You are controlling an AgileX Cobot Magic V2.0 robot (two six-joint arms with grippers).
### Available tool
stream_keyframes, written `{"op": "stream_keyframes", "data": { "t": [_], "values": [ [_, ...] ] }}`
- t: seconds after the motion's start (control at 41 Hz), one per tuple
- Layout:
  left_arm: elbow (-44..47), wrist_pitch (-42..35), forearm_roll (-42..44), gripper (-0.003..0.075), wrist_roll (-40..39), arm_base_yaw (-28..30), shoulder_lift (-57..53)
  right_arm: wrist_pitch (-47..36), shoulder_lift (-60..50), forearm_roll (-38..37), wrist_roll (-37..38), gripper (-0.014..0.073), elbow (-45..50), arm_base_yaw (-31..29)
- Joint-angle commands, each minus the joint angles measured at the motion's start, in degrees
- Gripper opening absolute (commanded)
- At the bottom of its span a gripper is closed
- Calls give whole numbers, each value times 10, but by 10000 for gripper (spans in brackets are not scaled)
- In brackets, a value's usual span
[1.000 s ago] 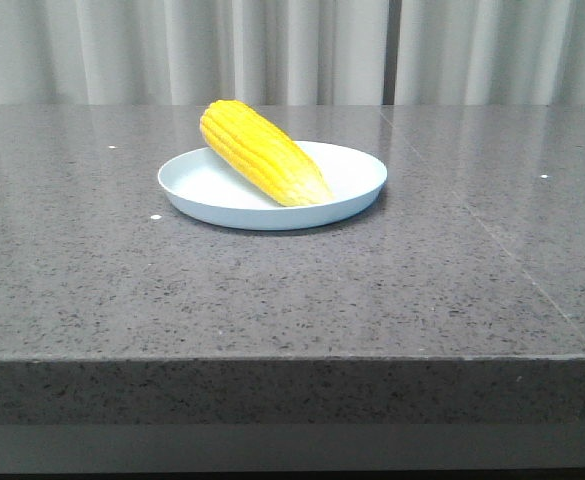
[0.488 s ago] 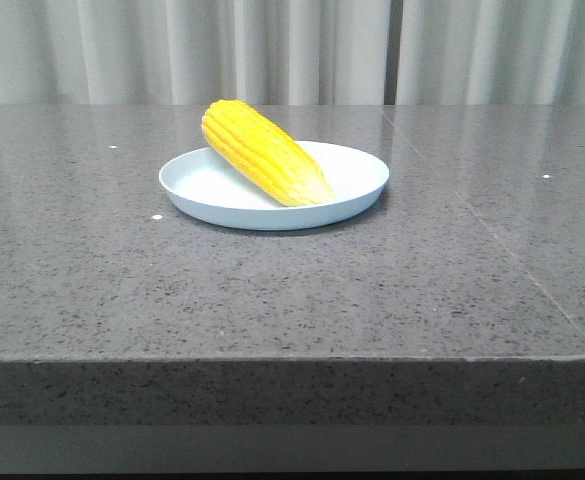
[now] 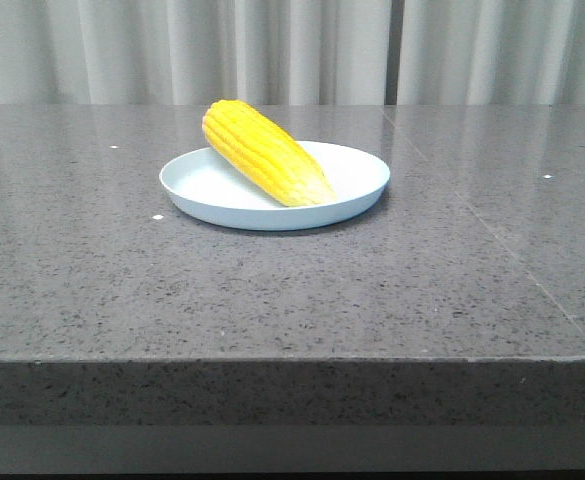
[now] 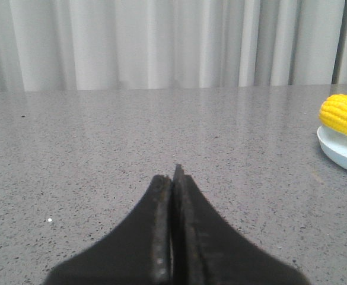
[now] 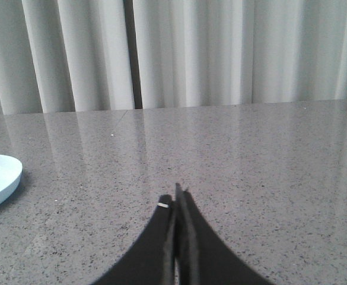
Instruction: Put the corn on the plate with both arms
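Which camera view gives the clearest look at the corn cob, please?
The front view: the whole corn cob shows there, lying slantwise on the plate. The left wrist view catches only its blunt end at the picture's edge. The right wrist view shows a sliver of plate, no corn.

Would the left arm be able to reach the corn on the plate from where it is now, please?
Probably yes: the left hand is shut and holds nothing, and only bare table lies between it and the corn on the plate.

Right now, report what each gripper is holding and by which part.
Nothing is held. The left gripper and right gripper are both shut on nothing, clear of the corn, which lies on the plate.
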Motion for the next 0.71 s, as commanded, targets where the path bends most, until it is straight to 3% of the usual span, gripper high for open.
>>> {"op": "stream_keyframes", "data": {
  "t": [0.0,0.683],
  "values": [
    [12,-47,-3,-20,-6,1,-8,-44,-10,-7,-6,-67,-12,3],
    [12,-47,-3,-20,-6,1,-8,-50,-10,-17,-10,-67,-12,22]
  ]
}}
